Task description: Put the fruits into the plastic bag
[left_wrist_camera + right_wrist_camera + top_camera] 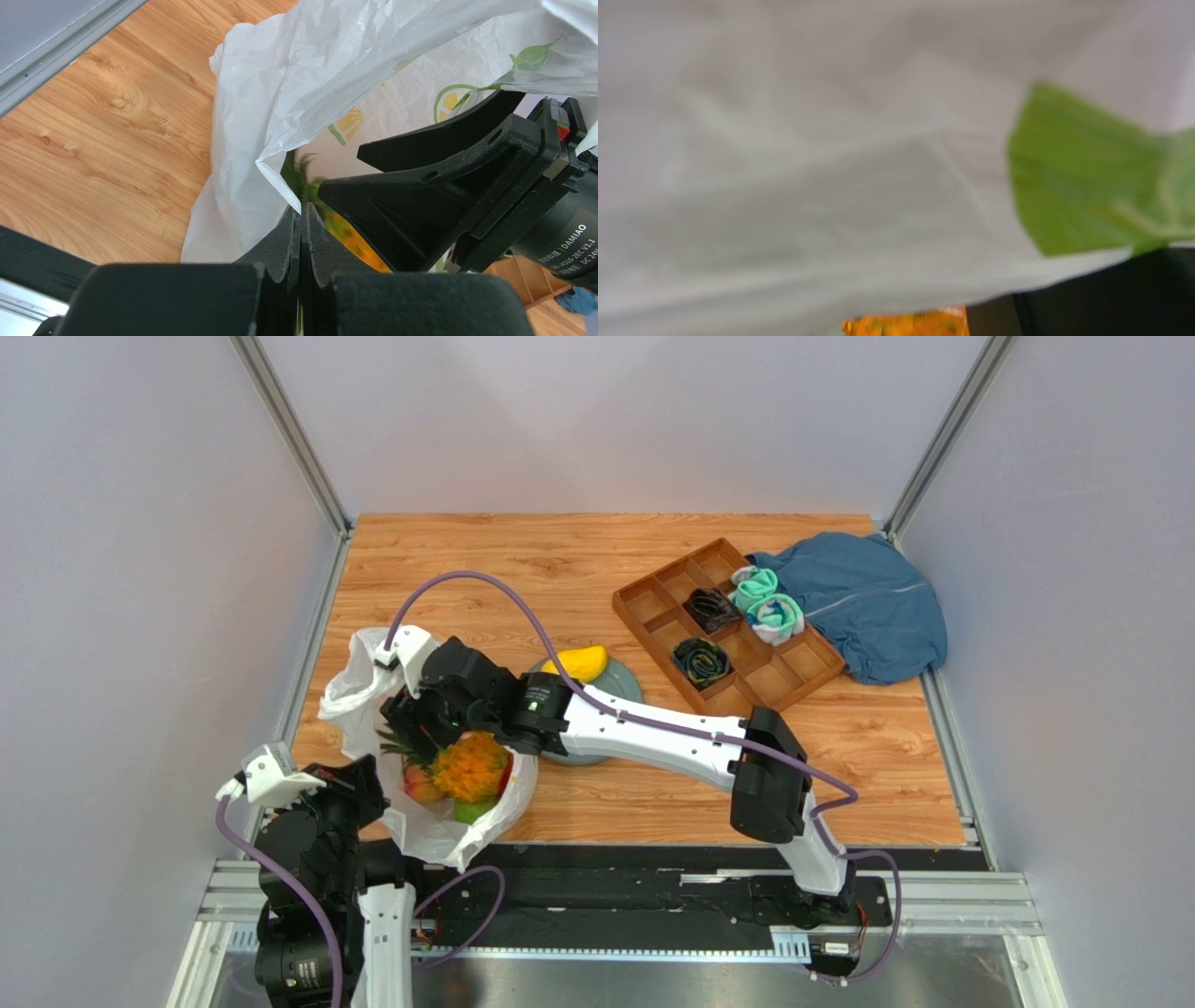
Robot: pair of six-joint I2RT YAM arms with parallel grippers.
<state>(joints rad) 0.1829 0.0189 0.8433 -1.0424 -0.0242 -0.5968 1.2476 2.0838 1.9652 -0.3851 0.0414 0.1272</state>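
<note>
The white plastic bag (368, 672) printed with citrus slices (281, 91) lies open at the table's left. Inside it are the orange pineapple (471, 765) with its green crown, a reddish fruit (418, 784) and a green fruit (477, 811). My right gripper (410, 720) reaches into the bag mouth; in the left wrist view its two black fingers (421, 210) stand apart, open, just above the pineapple (354, 246). My left gripper (300, 225) is shut on the bag's near rim. A yellow fruit (581, 665) rests on a grey-green plate (624, 686).
A wooden compartment tray (659, 602) at the back right holds rolled teal socks (766, 602) and dark socks (701, 661). A blue cloth (863, 602) lies beside it. Metal frame rails run along both table sides.
</note>
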